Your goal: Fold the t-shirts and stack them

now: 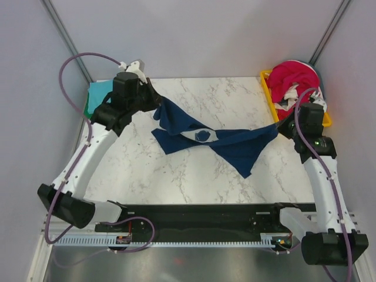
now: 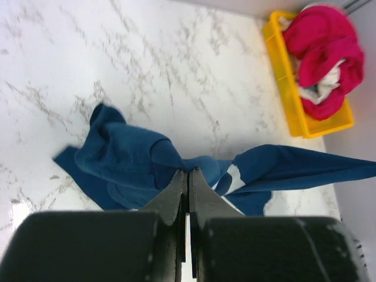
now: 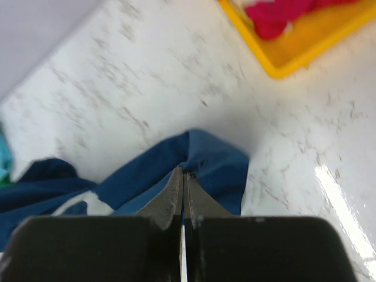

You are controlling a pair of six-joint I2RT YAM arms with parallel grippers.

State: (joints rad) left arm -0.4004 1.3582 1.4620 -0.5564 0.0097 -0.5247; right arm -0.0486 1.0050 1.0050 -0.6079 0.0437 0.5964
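The navy blue t-shirt (image 1: 205, 140) with a pale chest print hangs twisted between my two grippers above the marble table (image 1: 147, 170). My left gripper (image 1: 157, 108) is shut on its left end, its tips (image 2: 188, 171) pinching the cloth. On the right end my right gripper (image 1: 278, 126) is shut too, a fold of navy cloth (image 3: 205, 164) caught at its tips (image 3: 184, 171). A magenta-red t-shirt (image 1: 292, 76) and a white one (image 1: 292, 94) are piled in the yellow tray. Behind the left arm at the table's left edge lies teal cloth (image 1: 97, 93).
The yellow plastic tray (image 1: 267, 82) stands at the back right corner, seen also in the left wrist view as a tray (image 2: 294, 111) with magenta cloth. Grey walls enclose the table on three sides. The arm bases and a black rail (image 1: 200, 214) run along the near edge.
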